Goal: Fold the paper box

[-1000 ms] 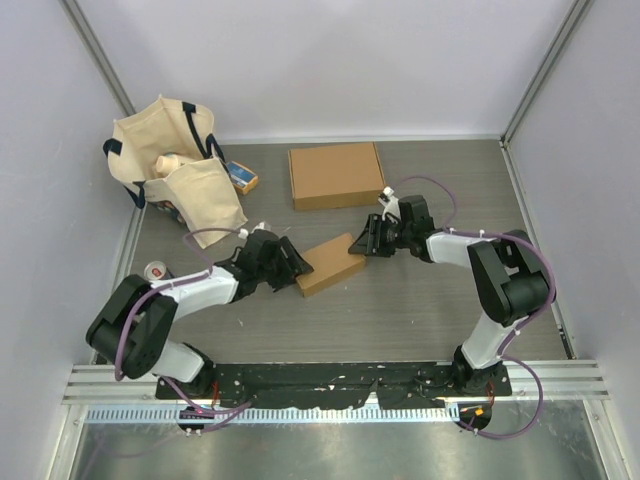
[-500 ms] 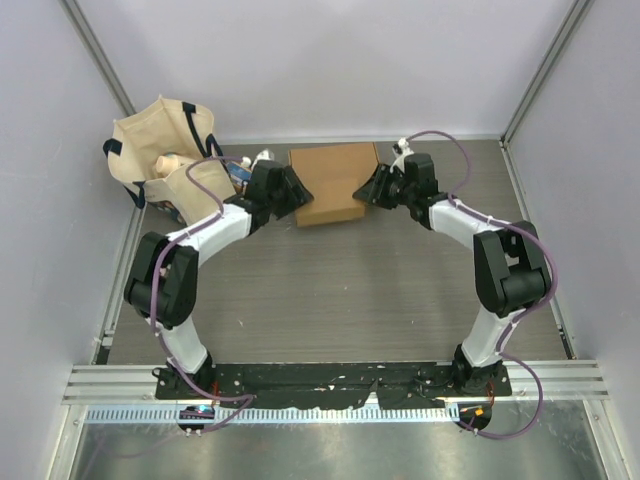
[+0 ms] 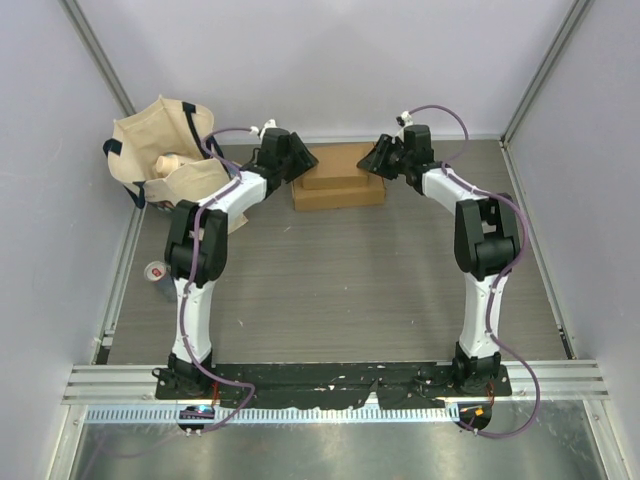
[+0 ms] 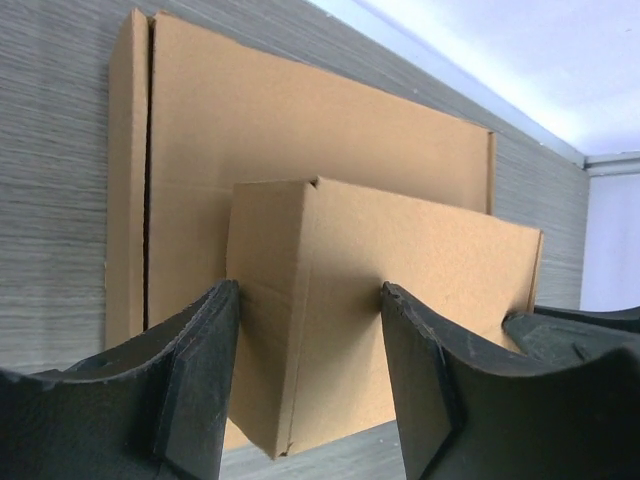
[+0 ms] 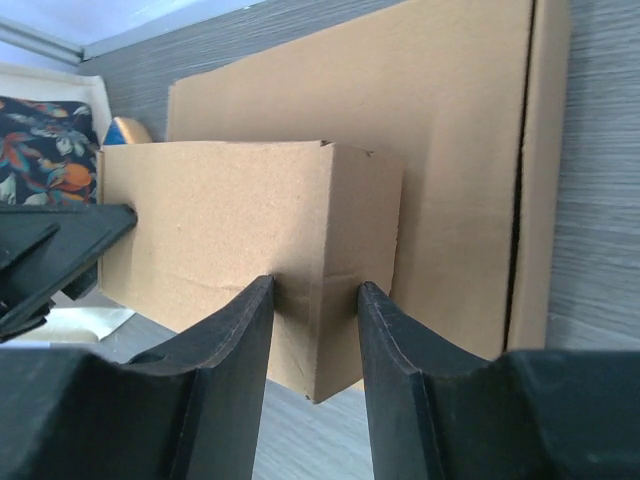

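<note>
Both arms have swung from mid-table out to the far edge, carrying the paper box (image 3: 340,165) with them. The box now lies over the flat carton (image 3: 335,198) near the back wall; whether it rests on it cannot be told. The left arm stretches almost straight past the tote bag (image 3: 165,170), and the left gripper (image 3: 298,163) clamps the box's left end between its fingers (image 4: 190,380). The right arm reaches just as far, and the right gripper (image 3: 376,160) pinches the opposite end with its fingers (image 5: 240,340) set narrower.
</note>
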